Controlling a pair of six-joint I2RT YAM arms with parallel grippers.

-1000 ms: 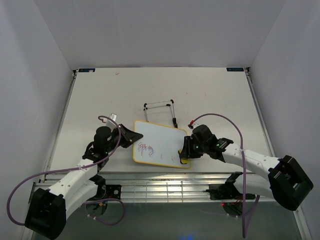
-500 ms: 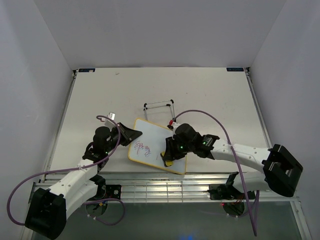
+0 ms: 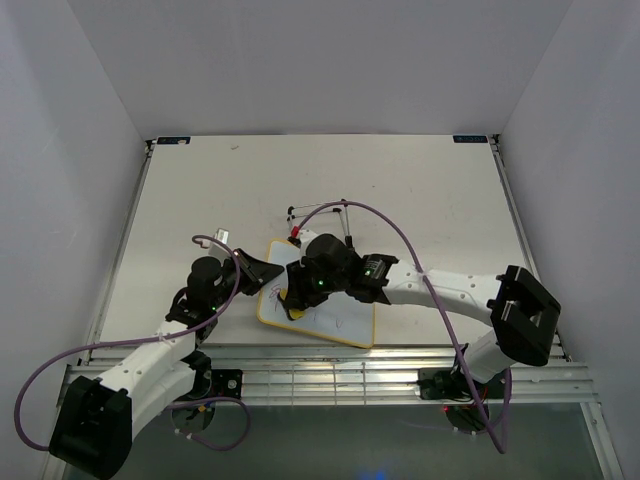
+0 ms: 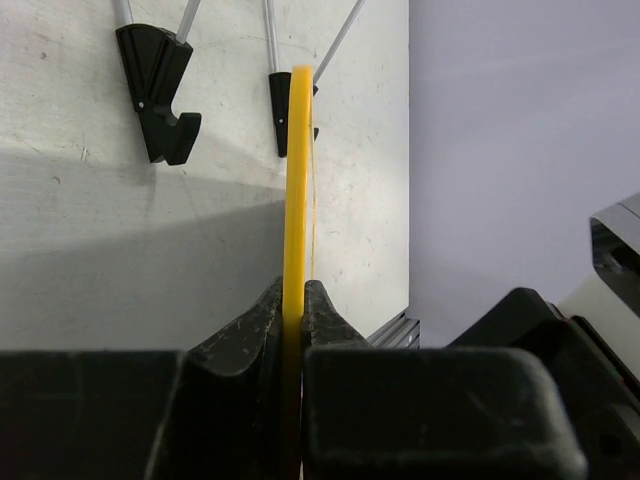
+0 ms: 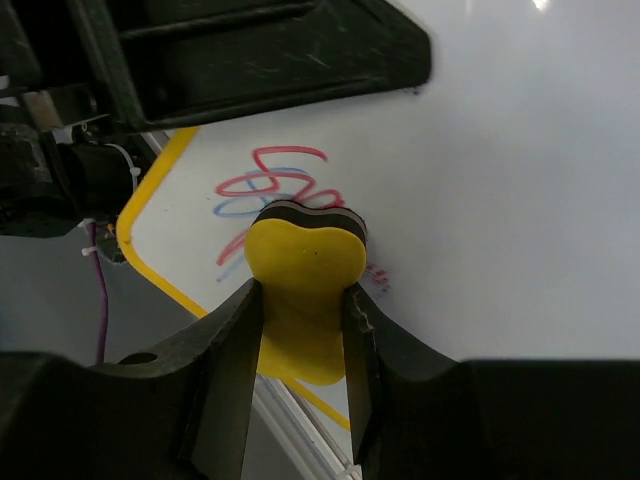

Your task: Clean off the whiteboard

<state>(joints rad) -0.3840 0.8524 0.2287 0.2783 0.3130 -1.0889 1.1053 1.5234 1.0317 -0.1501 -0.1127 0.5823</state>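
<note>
Top external view: the whiteboard (image 3: 340,322) sits on the desk (image 3: 200,190) near the front edge, a bit left of centre, turned at an angle between the two arms. Left gripper (image 4: 295,300) is clamped on the yellow frame at the board's left edge; the left wrist view shows that frame edge-on between the fingers. Right gripper (image 5: 303,300) is squeezed onto a yellow eraser (image 5: 303,265), which is pressed against the left part of the board, right on the red and blue scribbles (image 5: 285,185). Black wire stand (image 3: 320,210) is on the desk just behind the board.
</note>
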